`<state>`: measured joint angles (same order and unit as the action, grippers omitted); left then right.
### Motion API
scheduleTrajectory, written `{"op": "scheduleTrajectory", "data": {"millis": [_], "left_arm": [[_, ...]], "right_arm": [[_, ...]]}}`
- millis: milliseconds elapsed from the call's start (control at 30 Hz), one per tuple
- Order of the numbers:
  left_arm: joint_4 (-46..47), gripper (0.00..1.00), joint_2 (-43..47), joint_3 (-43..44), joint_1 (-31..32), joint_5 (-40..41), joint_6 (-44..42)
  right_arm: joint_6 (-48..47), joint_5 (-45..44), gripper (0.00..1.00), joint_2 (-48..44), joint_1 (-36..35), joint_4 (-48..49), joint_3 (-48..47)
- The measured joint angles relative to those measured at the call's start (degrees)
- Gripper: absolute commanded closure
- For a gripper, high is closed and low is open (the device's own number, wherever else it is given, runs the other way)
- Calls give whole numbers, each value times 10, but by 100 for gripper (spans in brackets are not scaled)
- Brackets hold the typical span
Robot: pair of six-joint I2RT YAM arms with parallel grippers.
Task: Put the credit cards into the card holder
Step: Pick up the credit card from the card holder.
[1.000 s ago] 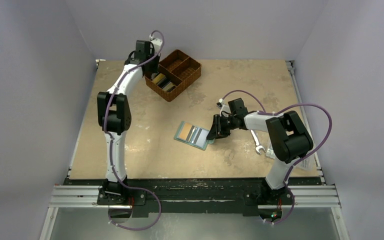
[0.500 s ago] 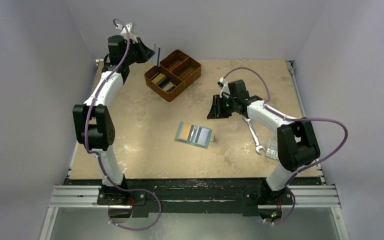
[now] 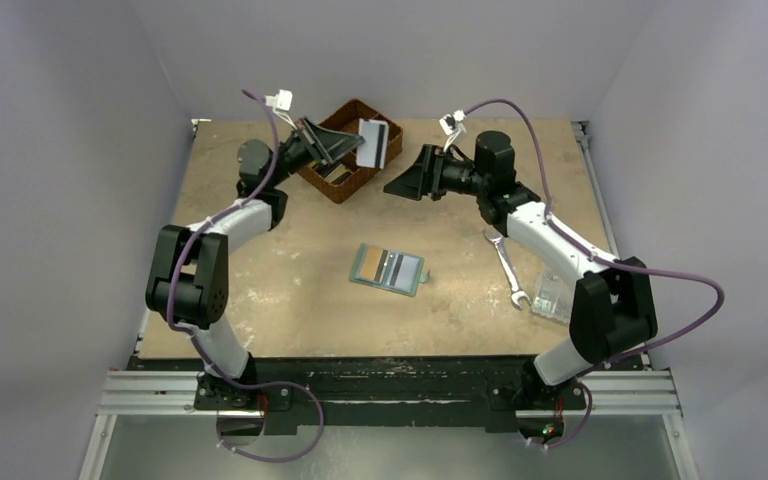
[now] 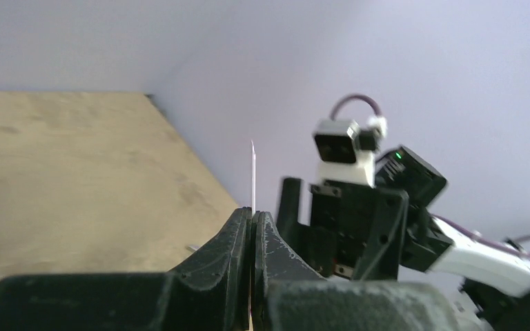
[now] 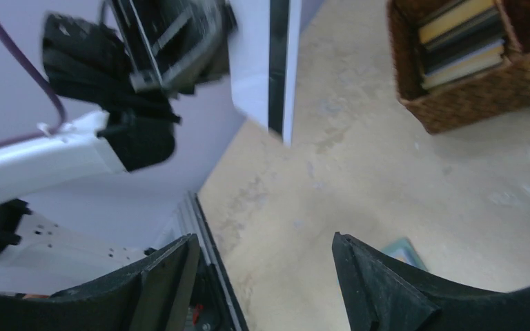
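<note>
The left hand (image 3: pixel 348 148) clenches a white card (image 3: pixel 371 143) by its edge, holding it in the air above the basket (image 3: pixel 340 188). The right hand (image 3: pixel 395 187) is released and empty, and faces the card from just beside it. The card holder (image 3: pixel 390 268) lies open on the table (image 3: pixel 280 280). More cards (image 5: pixel 459 41) sit in the basket.

No text, label, brand or number can be read anywhere. The white credit card (image 3: pixel 368 143) at twelve o'clock shows only a dark stripe.
</note>
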<state>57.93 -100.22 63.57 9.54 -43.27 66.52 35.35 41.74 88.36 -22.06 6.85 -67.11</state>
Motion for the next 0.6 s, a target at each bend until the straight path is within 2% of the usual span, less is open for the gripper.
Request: {"op": "scheduleTrajectory", "data": {"millis": [167,333,600], "left_arm": [[82,100,23,-58,65,-9,49],[154,100,31,-93,72,-12,94],[192,100,31,-110,70,-11,119]], "right_arm": [[99,34,20,0,0,141,36],[150,38,44,-15,0,217,78],[216,48,56,-31,3,330,116]]}}
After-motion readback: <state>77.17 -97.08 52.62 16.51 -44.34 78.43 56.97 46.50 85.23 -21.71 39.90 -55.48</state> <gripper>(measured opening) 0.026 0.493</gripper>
